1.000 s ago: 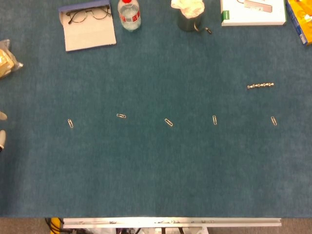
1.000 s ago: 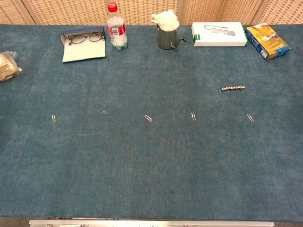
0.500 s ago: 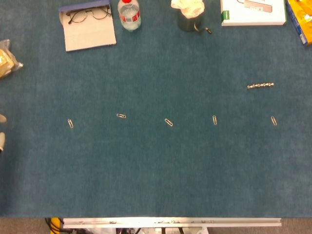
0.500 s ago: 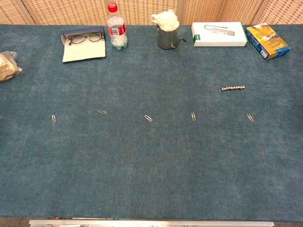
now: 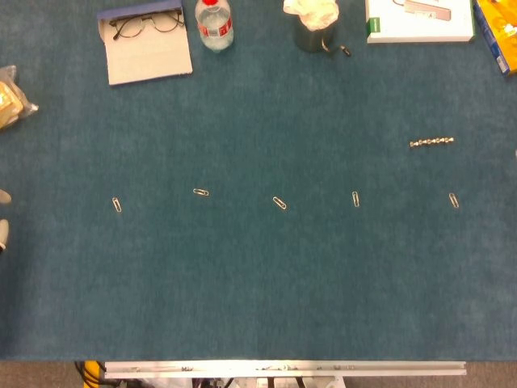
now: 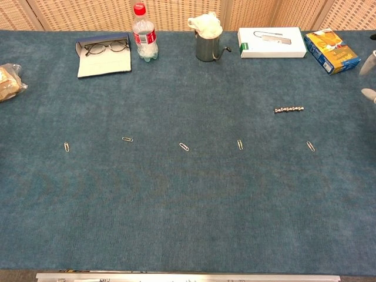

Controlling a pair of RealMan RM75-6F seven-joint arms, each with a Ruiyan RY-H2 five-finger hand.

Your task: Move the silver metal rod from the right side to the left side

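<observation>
The silver metal rod [image 5: 431,143], a short beaded bar, lies flat on the blue cloth at the right side; the chest view shows the rod [image 6: 289,109] too. Of my right hand [image 6: 368,63] only pale fingertips show at the chest view's right edge, spread apart, empty, well right of the rod and not touching it. My left hand [image 5: 2,233] shows as pale fingertips at the head view's left edge, apart and holding nothing, far from the rod.
Several paper clips [image 5: 279,202] lie in a row across the middle. Along the far edge stand a glasses case [image 5: 145,44], a water bottle [image 5: 214,23], a metal cup [image 5: 313,34], a white box [image 5: 420,20] and a yellow packet [image 6: 332,51]. A wrapped snack [image 5: 10,103] sits far left.
My right hand's fingertips have come into the chest view at its right edge. The left fingertips have slipped slightly lower at the left edge. The rod has not moved.
</observation>
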